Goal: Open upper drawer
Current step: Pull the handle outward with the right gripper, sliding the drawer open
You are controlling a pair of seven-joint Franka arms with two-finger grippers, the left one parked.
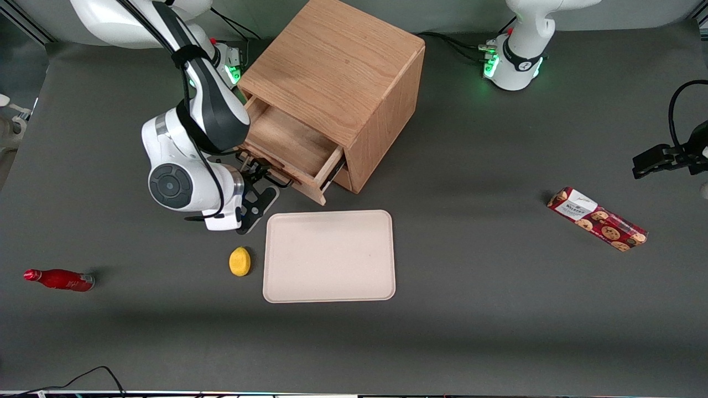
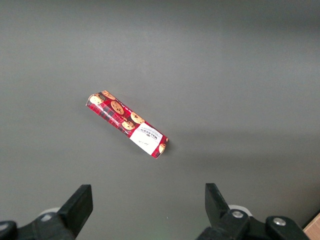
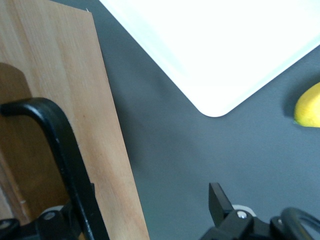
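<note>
The oak cabinet [image 1: 343, 72] stands at the back of the table. Its upper drawer [image 1: 293, 146] is pulled partway out, showing an empty wooden inside. The drawer's front panel [image 3: 75, 100] fills part of the right wrist view, with the dark bar handle [image 3: 70, 160] standing off it. My right gripper [image 1: 261, 176] is at the drawer's front, level with the handle [image 1: 275, 178]. In the right wrist view the gripper [image 3: 142, 205] is open: one finger sits by the handle, the other finger [image 3: 218, 199] is well apart over the grey table. The lower drawer is hidden under the upper one.
A beige tray [image 1: 329, 257] lies just in front of the cabinet, nearer the front camera; its corner shows in the right wrist view [image 3: 225, 40]. A lemon [image 1: 239, 261] lies beside the tray. A red bottle [image 1: 58, 279] lies toward the working arm's end, a cookie pack [image 1: 597, 219] toward the parked arm's.
</note>
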